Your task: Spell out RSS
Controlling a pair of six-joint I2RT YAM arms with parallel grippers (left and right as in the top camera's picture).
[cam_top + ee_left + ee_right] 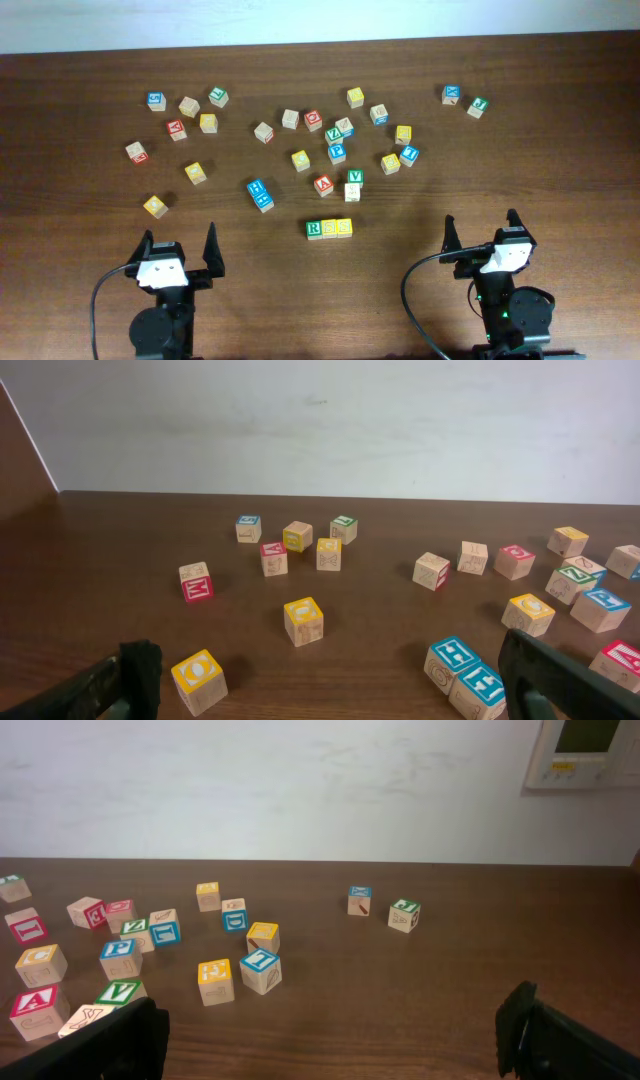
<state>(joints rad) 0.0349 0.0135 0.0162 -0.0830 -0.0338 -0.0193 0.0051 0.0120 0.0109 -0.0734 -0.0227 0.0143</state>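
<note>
Blocks for the word sit in a tight row at lower centre of the overhead view: a green R, then two yellow ones whose letters are too small to read. Left pincer and right pincer are both spread, holding nothing, low in the frame and well apart from the row. Risk, I judge, is any reach across the table clipping the row, or shoving the loose blocks just above it into the line.
</note>
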